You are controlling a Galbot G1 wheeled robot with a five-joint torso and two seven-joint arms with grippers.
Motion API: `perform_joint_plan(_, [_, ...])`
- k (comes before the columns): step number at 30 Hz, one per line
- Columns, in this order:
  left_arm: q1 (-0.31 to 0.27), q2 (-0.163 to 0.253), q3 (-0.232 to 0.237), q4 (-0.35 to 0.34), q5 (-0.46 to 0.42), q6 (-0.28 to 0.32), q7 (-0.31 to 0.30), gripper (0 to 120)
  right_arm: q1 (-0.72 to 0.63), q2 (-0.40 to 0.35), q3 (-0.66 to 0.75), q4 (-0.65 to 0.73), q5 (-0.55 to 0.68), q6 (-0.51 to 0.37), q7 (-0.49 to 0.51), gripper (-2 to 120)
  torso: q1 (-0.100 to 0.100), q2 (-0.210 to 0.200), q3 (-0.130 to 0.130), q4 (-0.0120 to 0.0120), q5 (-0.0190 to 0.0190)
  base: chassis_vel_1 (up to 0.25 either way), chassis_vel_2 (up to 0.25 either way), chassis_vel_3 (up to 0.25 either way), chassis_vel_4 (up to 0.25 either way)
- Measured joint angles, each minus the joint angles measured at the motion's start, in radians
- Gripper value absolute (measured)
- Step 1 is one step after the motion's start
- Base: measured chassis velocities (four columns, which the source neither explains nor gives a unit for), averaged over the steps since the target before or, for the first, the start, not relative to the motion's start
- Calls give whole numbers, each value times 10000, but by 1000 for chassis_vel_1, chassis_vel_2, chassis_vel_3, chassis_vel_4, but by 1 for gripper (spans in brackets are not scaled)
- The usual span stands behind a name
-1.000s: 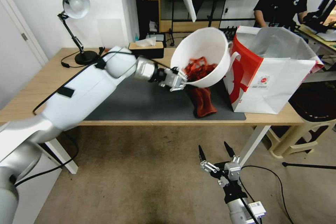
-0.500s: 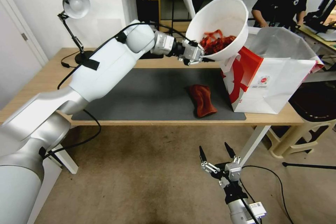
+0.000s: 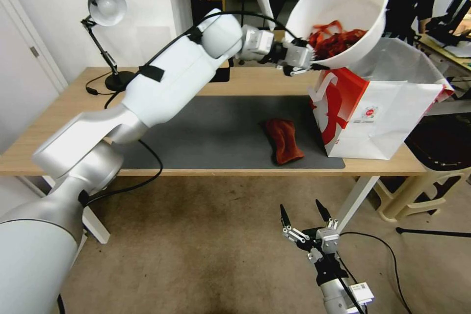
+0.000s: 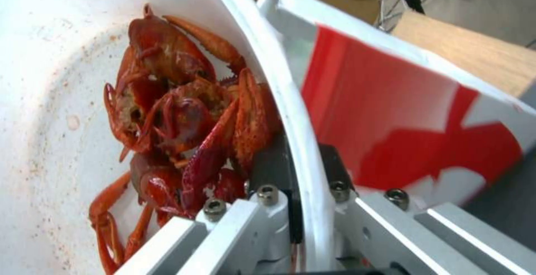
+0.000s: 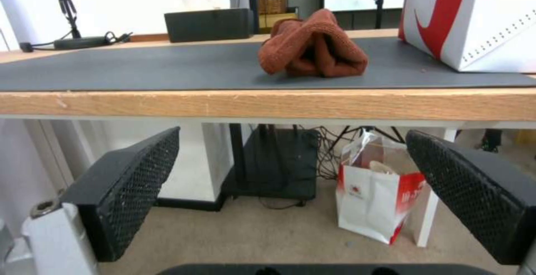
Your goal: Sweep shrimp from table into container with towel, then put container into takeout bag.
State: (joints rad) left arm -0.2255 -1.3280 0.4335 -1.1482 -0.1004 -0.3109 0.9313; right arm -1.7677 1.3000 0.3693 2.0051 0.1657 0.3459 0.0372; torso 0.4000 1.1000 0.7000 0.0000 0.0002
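Light-wood surface [image 3: 59,122] carries a dark mat where the towel [image 3: 283,139] lies crumpled, beside the takeout bag [image 3: 378,117]. Stretched high and forward, the left arm's pincer [image 3: 305,60] clamps the rim of the container [image 3: 343,5], tilted above the bag's mouth, shrimp [image 3: 336,41] inside. The right pincer [image 3: 305,213] hangs spread below the surface edge.
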Motion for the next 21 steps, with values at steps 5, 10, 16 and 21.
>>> perform_joint_plan(5, [-243, -662, 83, 408, 80, -30, -188, 0, -31, 13, 108, 12, 31, -1, 1, 100, 0, 0, 0, 0, 1, 0, 0, 0, 0])
perform_joint_plan(10, [-397, -1342, 251, 741, 136, -142, -461, 0, -56, 89, 145, 10, 36, 19, -7, 100, 0, 0, 0, -1, 1, 0, 0, 0, 0])
perform_joint_plan(16, [-567, -1872, 366, 1039, 142, -165, -626, 0, -59, 85, 206, -13, 65, 58, -22, 100, 0, 0, 0, 0, 0, 0, 0, 0, 0])
perform_joint_plan(21, [-602, -2294, 542, 1382, 200, -210, -635, 0, -34, 69, 241, -22, 107, 60, -25, 100, 0, 0, 0, 0, 0, 0, 0, 0, 0])
